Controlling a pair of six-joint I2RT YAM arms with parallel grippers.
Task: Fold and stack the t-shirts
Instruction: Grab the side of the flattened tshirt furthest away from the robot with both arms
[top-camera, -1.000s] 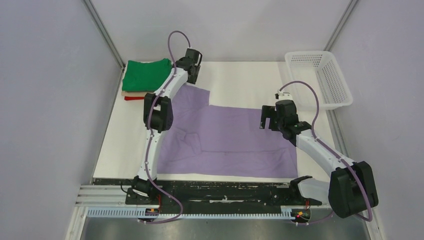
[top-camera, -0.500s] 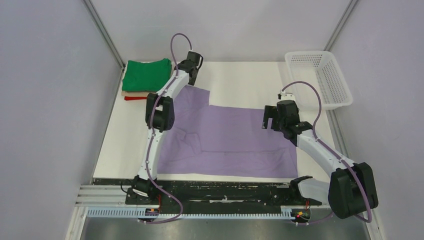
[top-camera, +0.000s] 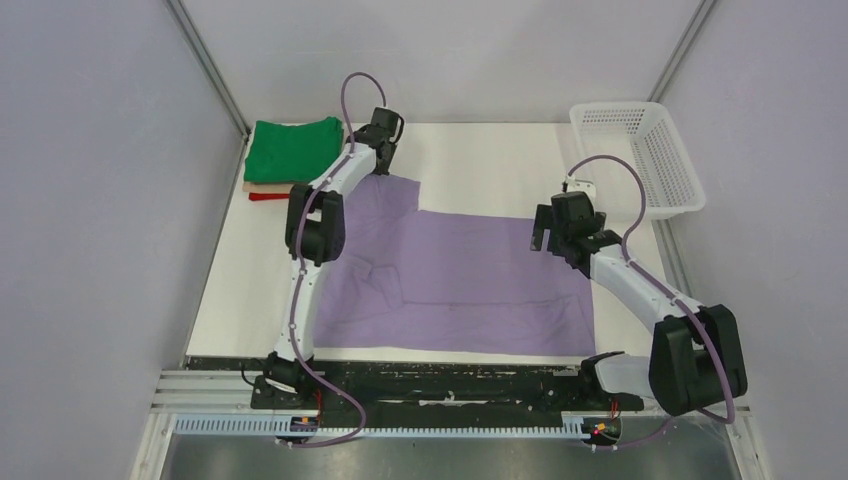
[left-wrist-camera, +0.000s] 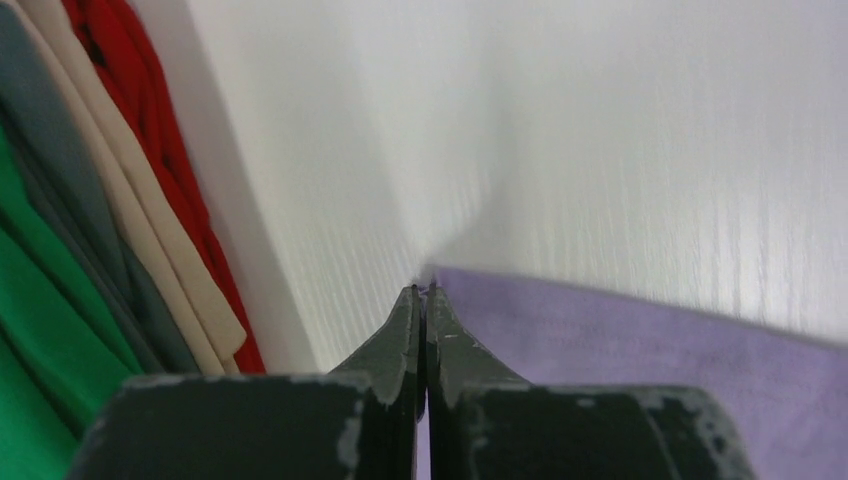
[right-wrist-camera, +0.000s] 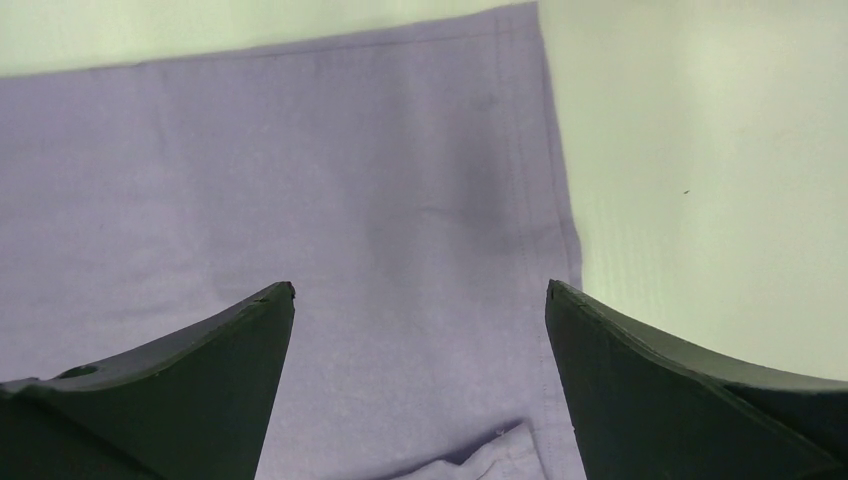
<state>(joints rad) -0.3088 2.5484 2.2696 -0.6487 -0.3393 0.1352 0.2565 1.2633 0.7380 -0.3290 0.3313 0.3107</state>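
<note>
Lavender t-shirt (top-camera: 470, 270): one, spread flat in the middle of the table (top-camera: 480, 150), with a small fold near its left side.
Folded stack: at the far left corner we count four colours, the green t-shirt (top-camera: 293, 150) on top, then a grey one, the tan t-shirt (top-camera: 268, 187), and the red t-shirt (top-camera: 268, 196) at the bottom.
Left gripper (left-wrist-camera: 421, 290): at the far left corner of the lavender t-shirt, just beside the stack. Its fingers are pressed together, and we see purple cloth pinched at the tips.
Right gripper (right-wrist-camera: 420, 290): spread wide and holding nothing, above the far right corner of the lavender t-shirt.
Basket (top-camera: 610, 108): one, of white mesh, at the far right corner, apart from the shirts.
</note>
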